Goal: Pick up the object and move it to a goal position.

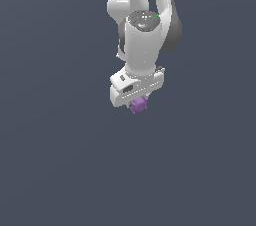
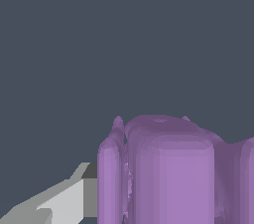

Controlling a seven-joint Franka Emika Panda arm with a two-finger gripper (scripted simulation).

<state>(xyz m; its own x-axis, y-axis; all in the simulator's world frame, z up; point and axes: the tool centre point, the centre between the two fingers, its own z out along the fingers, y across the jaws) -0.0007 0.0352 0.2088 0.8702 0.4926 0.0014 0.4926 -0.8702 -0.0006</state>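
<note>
The object (image 1: 139, 104) is a small purple blocky piece with knobbly bumps, sitting directly under the white hand of my gripper (image 1: 138, 106) in the exterior view. The hand covers its upper part and hides the fingers there. In the wrist view the object (image 2: 168, 168) looms very close and fills the lower part of the picture. One grey finger (image 2: 69, 199) lies against its side with the dark pad touching it. The other finger is hidden behind the object. The gripper looks shut on the object.
A flat, uniform dark grey-blue surface (image 1: 60, 160) fills both views around the arm. The white arm (image 1: 145, 20) rises toward the exterior view's upper edge. No other objects, containers or goal marker show.
</note>
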